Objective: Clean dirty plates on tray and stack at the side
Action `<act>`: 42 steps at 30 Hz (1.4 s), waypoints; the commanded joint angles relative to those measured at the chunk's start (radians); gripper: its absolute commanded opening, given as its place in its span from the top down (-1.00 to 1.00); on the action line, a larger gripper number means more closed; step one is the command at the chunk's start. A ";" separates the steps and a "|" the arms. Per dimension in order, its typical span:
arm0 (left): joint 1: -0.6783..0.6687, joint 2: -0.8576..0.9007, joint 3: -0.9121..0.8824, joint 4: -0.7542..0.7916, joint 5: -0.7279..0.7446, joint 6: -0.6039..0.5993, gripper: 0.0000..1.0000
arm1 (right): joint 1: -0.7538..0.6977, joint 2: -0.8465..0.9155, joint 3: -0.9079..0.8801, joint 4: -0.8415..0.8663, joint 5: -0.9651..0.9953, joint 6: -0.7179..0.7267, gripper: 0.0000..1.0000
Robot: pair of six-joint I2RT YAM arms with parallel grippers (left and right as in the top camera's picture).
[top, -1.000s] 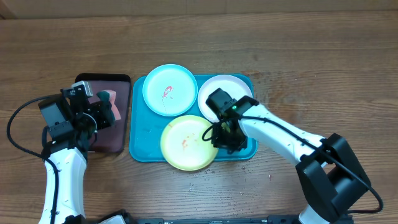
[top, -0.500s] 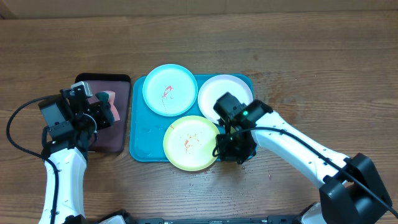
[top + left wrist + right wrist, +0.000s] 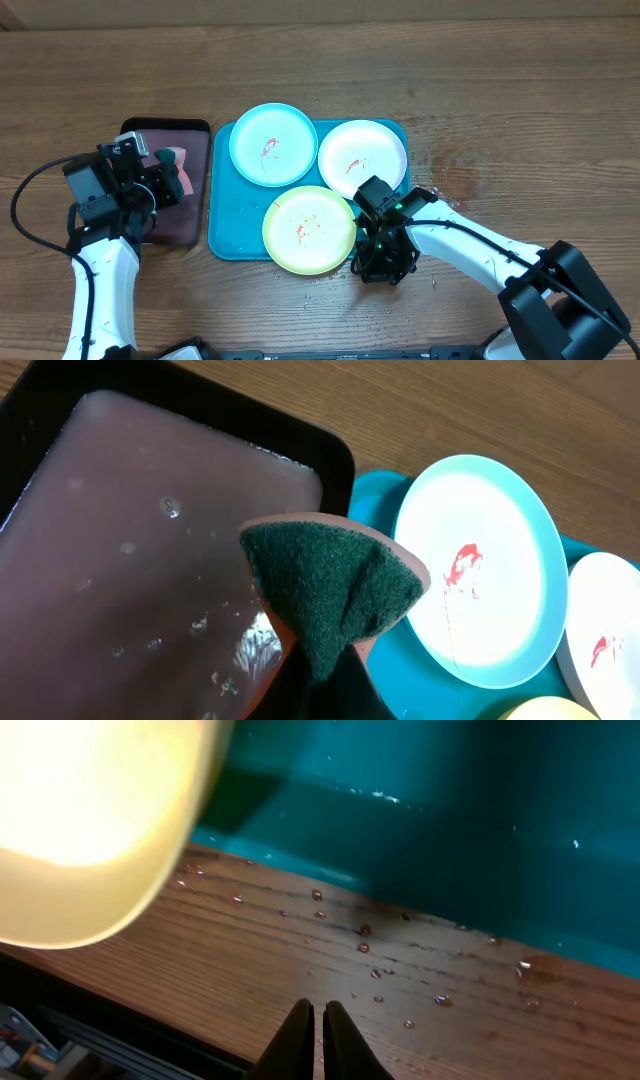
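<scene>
The teal tray point(image 3: 232, 228) holds three plates, each with red smears: light blue point(image 3: 272, 144), white point(image 3: 362, 158) and yellow-green point(image 3: 309, 229). The yellow-green one overhangs the tray's front edge. My right gripper point(image 3: 376, 268) is shut and empty, low over the wet wood just in front of the tray's front right corner. In the right wrist view its fingertips point(image 3: 302, 1025) are pressed together, with the yellow-green plate point(image 3: 90, 820) up left and the tray wall point(image 3: 450, 830) behind. My left gripper point(image 3: 320, 660) is shut on a green and orange sponge point(image 3: 335, 585) above the black tray point(image 3: 120, 540).
The black-rimmed tray point(image 3: 195, 215) with pinkish liquid sits left of the teal tray. Water droplets point(image 3: 365, 945) dot the wood in front of the teal tray. The table's front edge point(image 3: 120, 1020) lies close under my right gripper. Bare wood point(image 3: 520, 150) stretches to the right.
My right gripper closed and drew back from the yellow-green plate's right rim, off the tray toward the table's front. The plate shifted slightly right and the white plate is uncovered. The left arm stayed still.
</scene>
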 commanded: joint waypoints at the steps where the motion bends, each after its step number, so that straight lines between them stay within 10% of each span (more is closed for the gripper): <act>1: 0.000 0.004 -0.003 -0.002 0.001 0.029 0.92 | 0.002 -0.001 -0.003 0.031 0.030 -0.051 0.85; 42: 0.000 0.004 -0.003 -0.001 0.001 0.027 0.92 | 0.002 0.076 0.040 0.230 0.179 -0.190 0.92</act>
